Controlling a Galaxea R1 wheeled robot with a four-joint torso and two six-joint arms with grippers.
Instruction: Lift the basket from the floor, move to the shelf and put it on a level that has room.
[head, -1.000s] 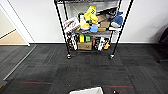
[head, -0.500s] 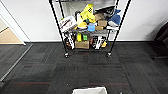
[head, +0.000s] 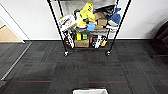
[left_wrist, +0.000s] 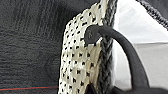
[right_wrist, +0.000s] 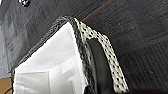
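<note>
The tall black metal wire shelf stands against the white wall, its lower tiers crowded with toys and boxes: a yellow soft toy, a blue item and a brown cardboard box among them. Its small caster wheels rest on the dark grey carpet-tile floor with thin reddish streaks. In front of the shelf the carpet lies open right across to the basket. To one side of the shelf a strip of light tan wooden flooring shows beyond a pale threshold edge; to the other, a dark piece of furniture stands near the wall.

The rectangular tan-and-dark woven basket with cream-white fabric lining sits well in front of the shelf, only its far rim seen at the head view's near edge. In the left wrist view its braided dark rim and one dark loop handle are close up; the right wrist view shows the lining and the other handle. Each hand is partly closed, gripping a handle.
</note>
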